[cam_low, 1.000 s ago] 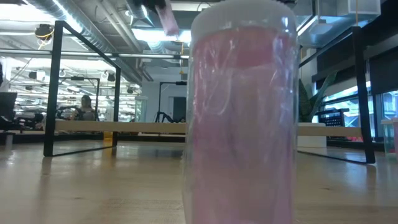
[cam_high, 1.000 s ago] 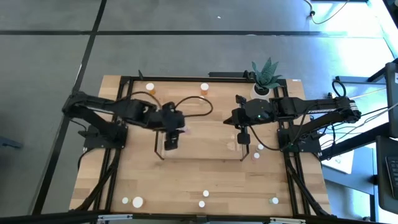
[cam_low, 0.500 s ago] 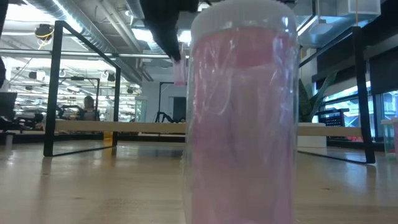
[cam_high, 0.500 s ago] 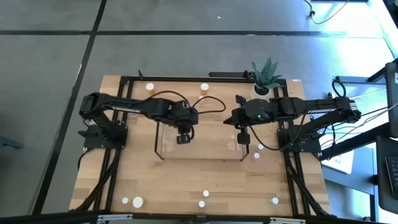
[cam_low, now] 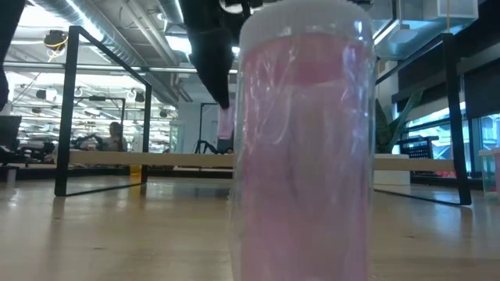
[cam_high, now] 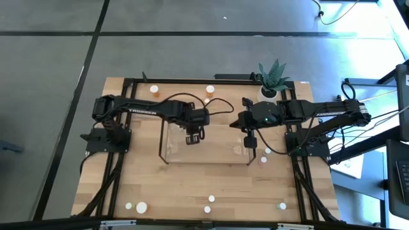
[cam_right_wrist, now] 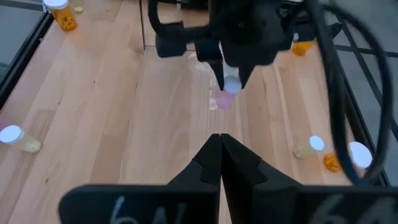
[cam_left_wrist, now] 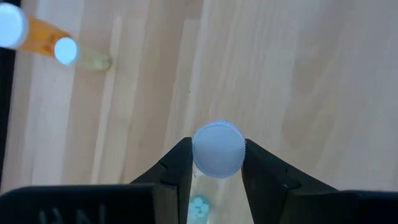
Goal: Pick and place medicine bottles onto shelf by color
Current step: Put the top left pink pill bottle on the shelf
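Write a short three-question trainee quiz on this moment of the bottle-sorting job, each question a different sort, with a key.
1. True or false: the left gripper holds a white-capped pink bottle.
2. The right gripper is: A) shut and empty B) open C) shut on a bottle.
3. Fill in: the left gripper hangs over the clear ___.

Key: 1 true; 2 A; 3 shelf.
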Controlling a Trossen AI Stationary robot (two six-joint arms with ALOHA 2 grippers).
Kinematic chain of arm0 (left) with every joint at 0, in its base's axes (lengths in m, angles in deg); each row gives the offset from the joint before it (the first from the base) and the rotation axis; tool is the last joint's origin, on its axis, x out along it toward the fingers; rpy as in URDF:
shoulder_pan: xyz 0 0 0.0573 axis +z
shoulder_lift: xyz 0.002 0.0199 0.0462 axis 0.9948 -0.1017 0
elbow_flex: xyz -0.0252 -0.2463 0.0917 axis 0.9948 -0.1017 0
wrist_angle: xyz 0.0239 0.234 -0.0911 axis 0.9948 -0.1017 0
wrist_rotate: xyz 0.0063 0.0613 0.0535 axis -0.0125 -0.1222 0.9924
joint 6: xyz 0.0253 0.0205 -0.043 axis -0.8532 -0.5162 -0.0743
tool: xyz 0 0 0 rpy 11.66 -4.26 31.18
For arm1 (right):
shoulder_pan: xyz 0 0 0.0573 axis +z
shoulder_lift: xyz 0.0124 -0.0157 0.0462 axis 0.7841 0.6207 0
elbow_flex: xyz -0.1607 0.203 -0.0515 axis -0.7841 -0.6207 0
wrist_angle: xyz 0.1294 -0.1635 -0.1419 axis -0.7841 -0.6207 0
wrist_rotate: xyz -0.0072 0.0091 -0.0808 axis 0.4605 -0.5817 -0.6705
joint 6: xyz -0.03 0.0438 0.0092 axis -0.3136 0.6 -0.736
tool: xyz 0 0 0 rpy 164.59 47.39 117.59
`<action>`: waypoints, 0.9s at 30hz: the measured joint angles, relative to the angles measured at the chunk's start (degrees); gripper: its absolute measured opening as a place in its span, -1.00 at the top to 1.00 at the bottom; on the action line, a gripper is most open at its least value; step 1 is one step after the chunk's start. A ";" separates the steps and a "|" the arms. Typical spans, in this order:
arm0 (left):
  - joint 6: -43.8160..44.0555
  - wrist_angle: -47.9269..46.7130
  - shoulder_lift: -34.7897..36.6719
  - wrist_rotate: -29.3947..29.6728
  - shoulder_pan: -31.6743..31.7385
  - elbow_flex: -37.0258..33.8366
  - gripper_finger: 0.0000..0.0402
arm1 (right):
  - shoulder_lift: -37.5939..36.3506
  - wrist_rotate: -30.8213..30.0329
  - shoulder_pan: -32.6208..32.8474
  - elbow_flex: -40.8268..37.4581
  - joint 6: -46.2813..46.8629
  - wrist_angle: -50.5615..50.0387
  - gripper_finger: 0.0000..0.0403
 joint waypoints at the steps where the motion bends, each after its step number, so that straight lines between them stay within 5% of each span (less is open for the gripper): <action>1: 0.02 -0.10 -0.57 -0.29 0.05 -0.01 0.48 | 0.00 0.00 0.00 0.00 0.00 -0.02 0.95; 27: 0.14 5.44 -1.51 0.73 0.22 -3.65 0.47 | 0.00 0.00 0.00 0.00 0.00 -0.02 0.95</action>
